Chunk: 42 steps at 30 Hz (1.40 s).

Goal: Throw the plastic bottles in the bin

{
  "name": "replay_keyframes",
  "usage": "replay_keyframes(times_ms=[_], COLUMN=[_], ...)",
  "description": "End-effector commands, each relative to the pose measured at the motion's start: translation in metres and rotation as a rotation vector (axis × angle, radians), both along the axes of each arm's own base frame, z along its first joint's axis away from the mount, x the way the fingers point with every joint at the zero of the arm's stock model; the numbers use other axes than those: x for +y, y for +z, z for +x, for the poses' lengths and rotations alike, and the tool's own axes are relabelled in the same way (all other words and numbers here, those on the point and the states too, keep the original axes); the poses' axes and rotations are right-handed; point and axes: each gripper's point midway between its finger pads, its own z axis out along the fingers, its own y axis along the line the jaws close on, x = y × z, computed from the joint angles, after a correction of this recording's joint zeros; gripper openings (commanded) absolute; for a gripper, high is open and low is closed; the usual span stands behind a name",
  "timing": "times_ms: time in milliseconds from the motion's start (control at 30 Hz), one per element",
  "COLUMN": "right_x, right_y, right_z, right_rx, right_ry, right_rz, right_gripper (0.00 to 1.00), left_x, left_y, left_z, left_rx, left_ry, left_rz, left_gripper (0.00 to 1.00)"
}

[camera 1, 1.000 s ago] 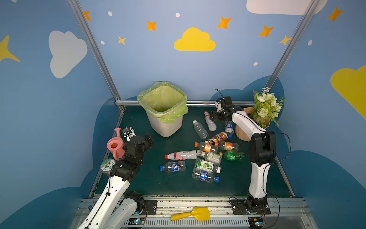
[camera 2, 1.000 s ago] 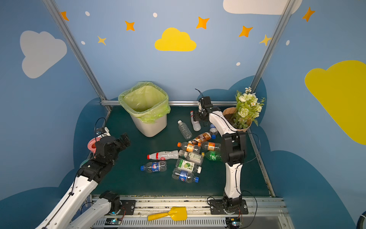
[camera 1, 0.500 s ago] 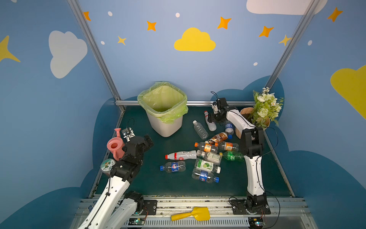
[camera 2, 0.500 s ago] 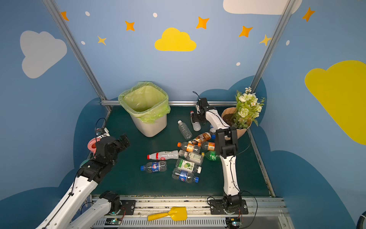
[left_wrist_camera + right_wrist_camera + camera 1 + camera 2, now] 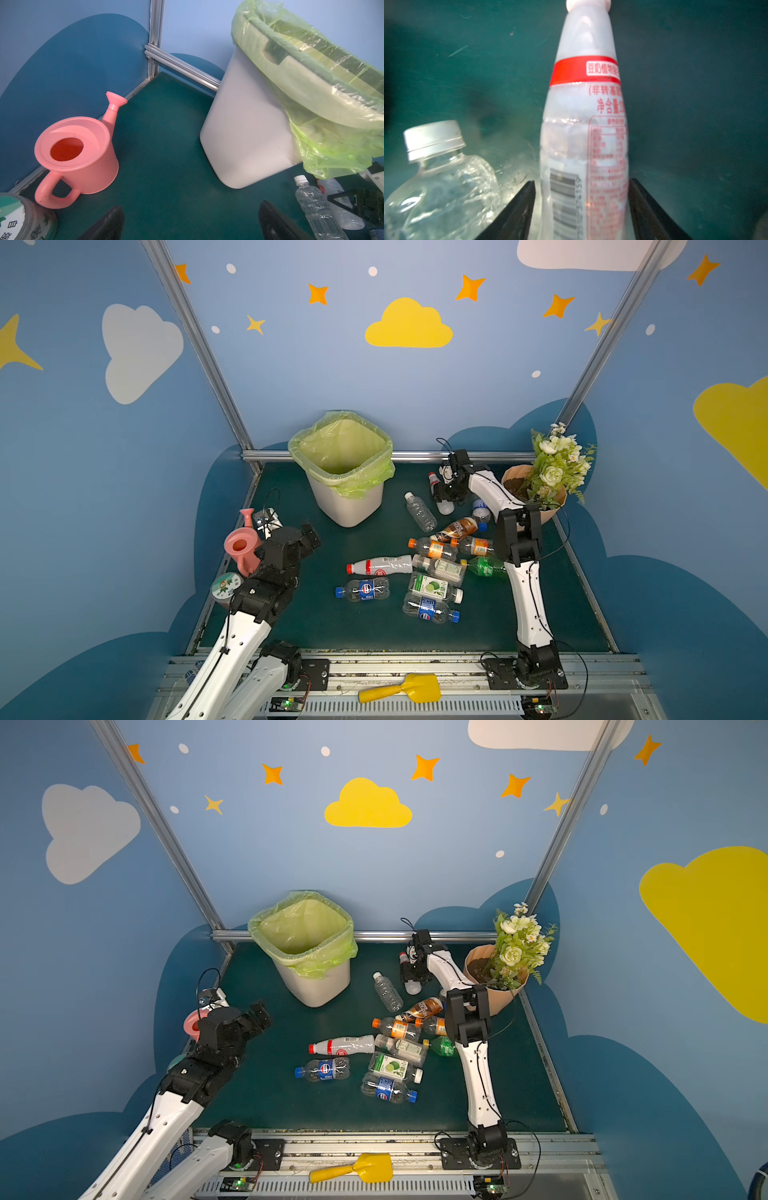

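We found the right pincer [image 5: 582,182] down at the far side of the table [image 5: 332,626], right of the bin [image 5: 345,506], its jaws straddling a white red-banded plastic bottle [image 5: 583,124] beside a clear bottle [image 5: 442,187], though we could not tell whether they pinched it. The left pincer [image 5: 191,224] hung spread wide at the left, near the pink watering can [image 5: 76,155]. The other plastic bottles [image 5: 436,568] lay scattered nearer, right of centre.
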Motion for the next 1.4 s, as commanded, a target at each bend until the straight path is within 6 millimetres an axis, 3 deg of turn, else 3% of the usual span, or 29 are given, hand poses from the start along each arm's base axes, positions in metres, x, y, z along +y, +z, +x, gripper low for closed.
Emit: replay_keyframes(times_ms=[0,233,367,533,833,1033,1200,1367], right_x=[-0.001,0.0,0.002,0.005,0.006,0.019,0.037,0.073], right_y=[-0.001,0.01,0.032,0.073,0.16,0.24,0.309,0.368], right_z=[-0.004,-0.005,-0.004,-0.005,-0.017,-0.04,-0.067,-0.103], right_rx=[0.029,0.028,-0.008,-0.092,-0.268,-0.425,-0.575,-0.663], right_ry=[0.004,-0.007,-0.014,-0.012,-0.009,0.026,0.072,0.183], right_rz=[0.001,0.037,0.082,0.138,0.235,0.398,0.581,0.706], right_gripper=[0.65,0.52,0.48,0.47,0.47,0.45,0.45,0.46], left_x=[0.005,0.008,0.008,0.007,0.008,0.009,0.011,0.009], left_y=[0.0,0.002,0.001,0.001,-0.001,-0.001,0.0,0.002], left_z=[-0.004,-0.008,-0.009,-0.008,-0.01,-0.01,-0.009,-0.007], left_rx=[0.007,-0.003,-0.002,-0.004,-0.004,-0.003,0.03,0.014], left_ry=[0.015,0.028,0.026,0.027,0.03,0.032,0.047,0.031], left_rz=[0.026,0.025,0.02,0.016,0.014,0.02,0.039,0.033], left_gripper=[1.0,1.0,1.0,1.0,1.0,1.0,1.0,1.0])
